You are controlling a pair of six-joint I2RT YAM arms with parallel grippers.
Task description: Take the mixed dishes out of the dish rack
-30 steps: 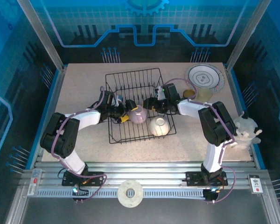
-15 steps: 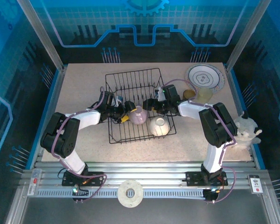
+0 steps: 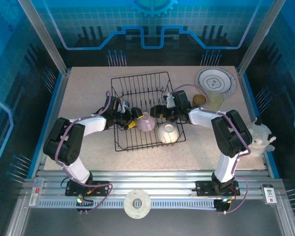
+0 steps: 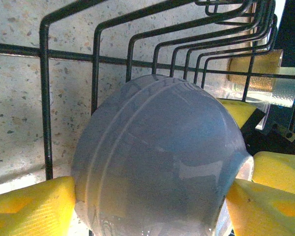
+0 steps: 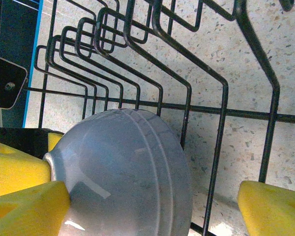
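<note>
Left wrist view: the left hand (image 4: 147, 202) clamps the pale bowl (image 4: 157, 147) between its pads, inside the dish rack (image 4: 95, 59) at the middle of the surface (image 3: 88, 88). The right hand (image 5: 147, 206) stands wide, one pad at the bowl's foot. Next, I judge, comes closing the left hand further on the bowl.

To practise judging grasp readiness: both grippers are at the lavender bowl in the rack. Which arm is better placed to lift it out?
Left. The left gripper seems to touch the lavender bowl on both sides; the right gripper has one pad standing clear of it.
</note>
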